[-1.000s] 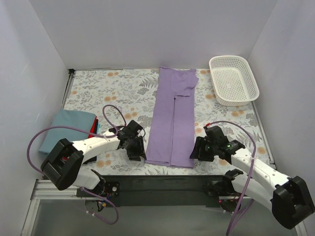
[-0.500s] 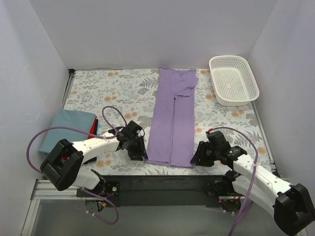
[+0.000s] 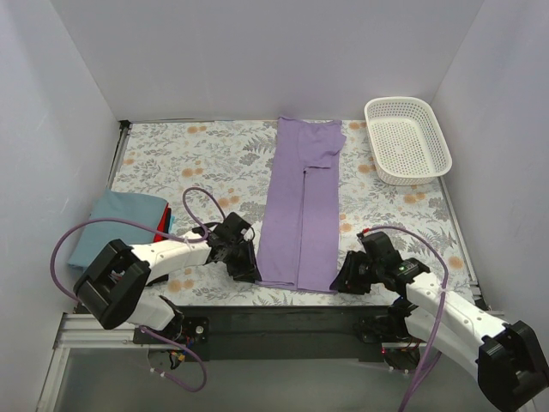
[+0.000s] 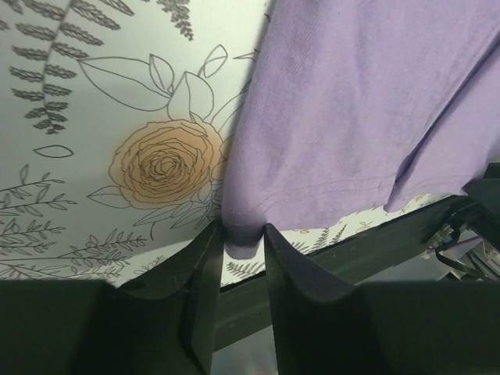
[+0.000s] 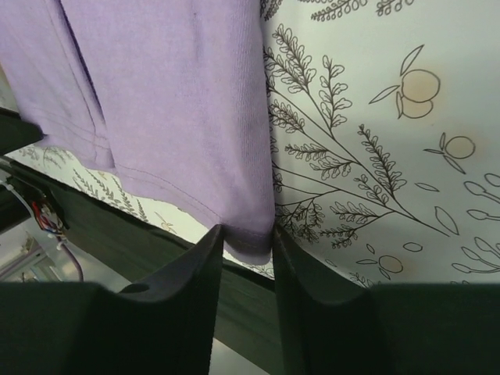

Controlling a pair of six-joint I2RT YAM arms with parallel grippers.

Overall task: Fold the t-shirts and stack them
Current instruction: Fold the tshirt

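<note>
A lilac-purple t-shirt (image 3: 302,215) lies folded into a long strip down the middle of the floral table cover (image 3: 197,163). My left gripper (image 3: 249,273) is at the strip's near left corner. In the left wrist view its fingers (image 4: 244,234) pinch that bunched corner (image 4: 242,238). My right gripper (image 3: 343,279) is at the near right corner, and the right wrist view shows its jaws (image 5: 248,234) pressed against both sides of that hem corner (image 5: 250,242). At the far left sits a folded blue-grey t-shirt (image 3: 116,223) with a red one (image 3: 163,221) showing under it.
A white mesh basket (image 3: 443,146) stands at the back right corner. The table's dark front rail (image 3: 283,322) runs just below the shirt's near hem. White walls close in the left, back and right sides.
Both grippers have narrowed onto the shirt's near corners. The right arm has slid a little nearer to the front edge; the left has hardly shifted.
</note>
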